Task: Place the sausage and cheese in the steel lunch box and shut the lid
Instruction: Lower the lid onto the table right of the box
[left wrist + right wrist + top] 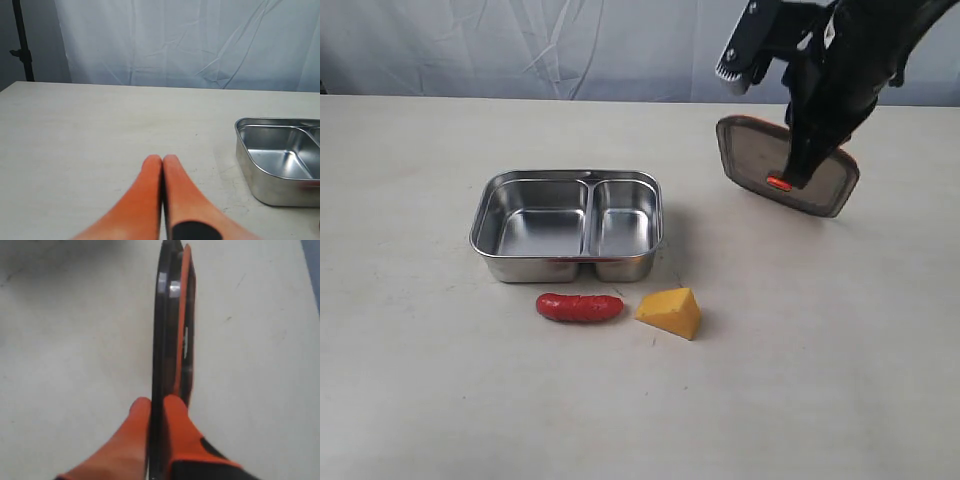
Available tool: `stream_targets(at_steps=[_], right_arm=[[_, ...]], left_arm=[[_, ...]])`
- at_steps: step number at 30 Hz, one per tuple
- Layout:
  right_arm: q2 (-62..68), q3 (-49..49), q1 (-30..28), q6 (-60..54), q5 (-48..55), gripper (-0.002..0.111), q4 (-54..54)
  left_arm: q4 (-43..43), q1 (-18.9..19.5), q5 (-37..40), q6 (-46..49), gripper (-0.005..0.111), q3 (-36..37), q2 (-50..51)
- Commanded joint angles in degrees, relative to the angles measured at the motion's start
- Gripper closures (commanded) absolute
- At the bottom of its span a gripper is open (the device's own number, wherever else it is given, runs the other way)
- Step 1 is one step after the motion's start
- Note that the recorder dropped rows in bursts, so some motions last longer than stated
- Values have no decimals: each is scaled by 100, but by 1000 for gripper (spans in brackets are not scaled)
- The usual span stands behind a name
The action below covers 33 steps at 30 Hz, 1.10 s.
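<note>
Now our right gripper (156, 404) clamps the dark translucent lid (825, 182) edge-on, well to the right of the steel lunch box (480, 232), while our left gripper (162, 159) sits pressed closed, and we see the sausage (579, 307) and cheese (670, 312) lying side by side on the table (420, 400) just in front of the box.

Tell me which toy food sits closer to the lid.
The yellow cheese wedge; the red sausage lies farther from the lid, on the cheese's other side.
</note>
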Motion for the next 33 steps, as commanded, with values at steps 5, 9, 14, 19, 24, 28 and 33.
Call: stream_targets(at_steps=[5,9,14,19,24,28,33], right_arm=[[72,1020,324,352,-421,109,360],[110,1469,469,352,-813,109,549],[346,1794,589,352,-1338,109,829],[664,1805,642,476,-1791,109,987],[884,1794,642,476,-1966,109,1218],[966,1794,642,476,-1966,100,1216],[980,1794,642,476,-1966,74,1216]], left_arm=[[5,26,-56,3,107,28,-25],[5,26,-56,3,107,28,-25],[5,26,-56,3,107,28,-25],[5,26,-56,3,107,28,-25],[33,26,-56,5,107,28,-25],[110,26,-56,5,107,28,-25],[161,26,-56,5,107,28,-25]])
